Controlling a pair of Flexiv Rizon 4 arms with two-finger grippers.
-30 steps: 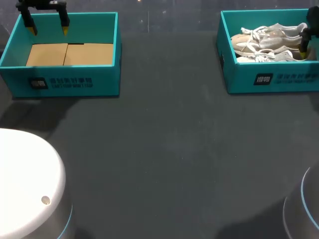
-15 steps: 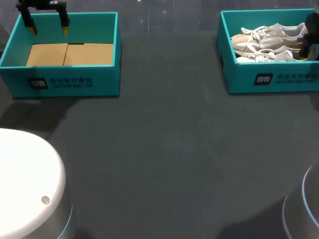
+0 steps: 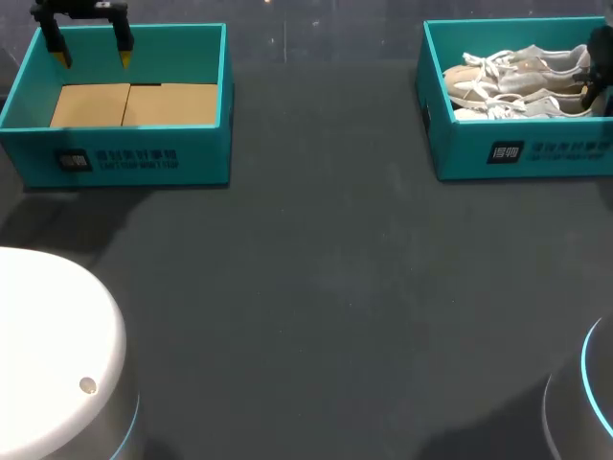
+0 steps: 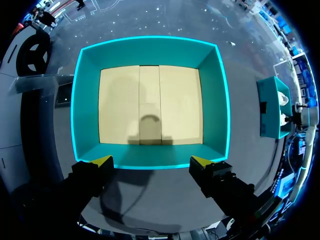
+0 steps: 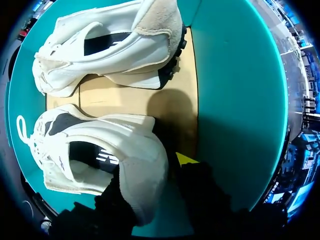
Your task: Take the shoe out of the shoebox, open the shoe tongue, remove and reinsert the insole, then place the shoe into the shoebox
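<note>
Near shoe [image 5: 112,131] heel sits in our right claw [image 5: 150,167], toe toward 9 o'clock inside the shoebox [image 5: 235,100]; can't tell if clenched. Our left claw [image 4: 151,161] is released, well apart.

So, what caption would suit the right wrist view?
Right tool at the heel of a white shoe inside the teal shoebox.

Robot manipulation lab, bench setup. Dark grey table [image 3: 316,287] serving as work surface. Left teal shoebox [image 3: 124,158] and right teal shoebox [image 3: 517,153] sitting well apart at far side, first showing cardboard liner [image 3: 134,103], second holding pair of white shoes [image 3: 508,81]. Left arm base [image 3: 48,335] and right arm base [image 3: 579,422], light-blue rings [image 3: 585,369] glowing, flanking near edge. Matched props and twin arms marking staged test station.
</note>
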